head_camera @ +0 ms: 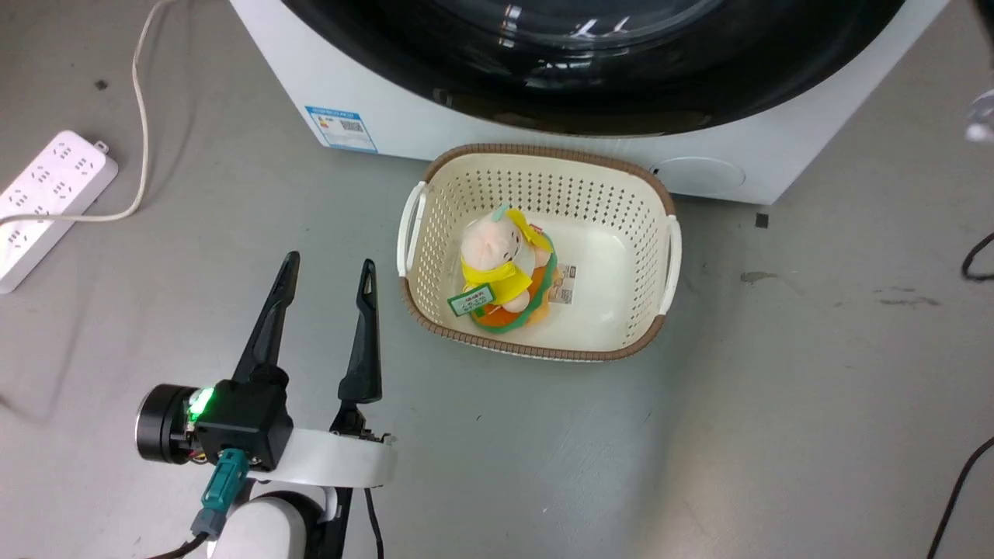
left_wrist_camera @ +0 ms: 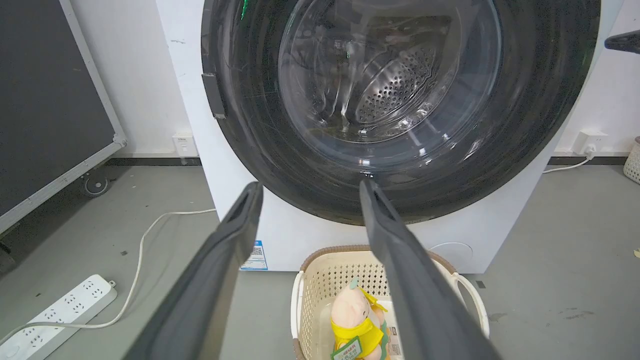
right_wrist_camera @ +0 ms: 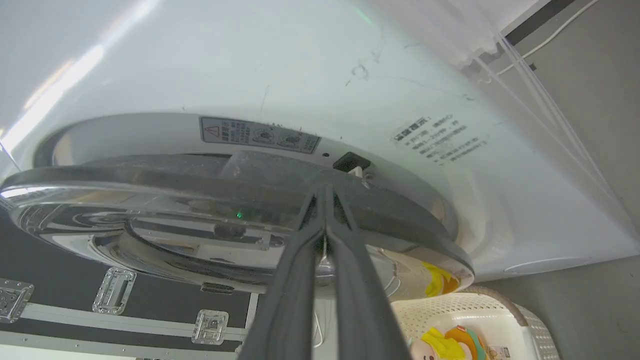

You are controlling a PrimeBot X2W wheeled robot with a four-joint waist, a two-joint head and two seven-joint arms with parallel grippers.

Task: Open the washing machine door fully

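The white washing machine (head_camera: 404, 116) fills the top of the head view, a blue label sticker (head_camera: 342, 128) low on its front. Its glossy black door (left_wrist_camera: 525, 125) with the clear glass bowl faces my left wrist camera; a small black tab (left_wrist_camera: 212, 95) sits on its left rim. My left gripper (head_camera: 331, 262) hovers open over the floor, well short of the door, nothing between its fingers. My right gripper (right_wrist_camera: 325, 189) is shut, tips against the door's edge (right_wrist_camera: 200, 180), which stands slightly off the machine's front beside a black latch slot (right_wrist_camera: 350, 162).
A cream perforated basket (head_camera: 435, 178) holding a plush toy (head_camera: 505, 268) sits on the grey floor directly before the machine. A white power strip (head_camera: 50, 198) with its cable lies at the left. A black flight case (left_wrist_camera: 50, 100) stands left of the machine.
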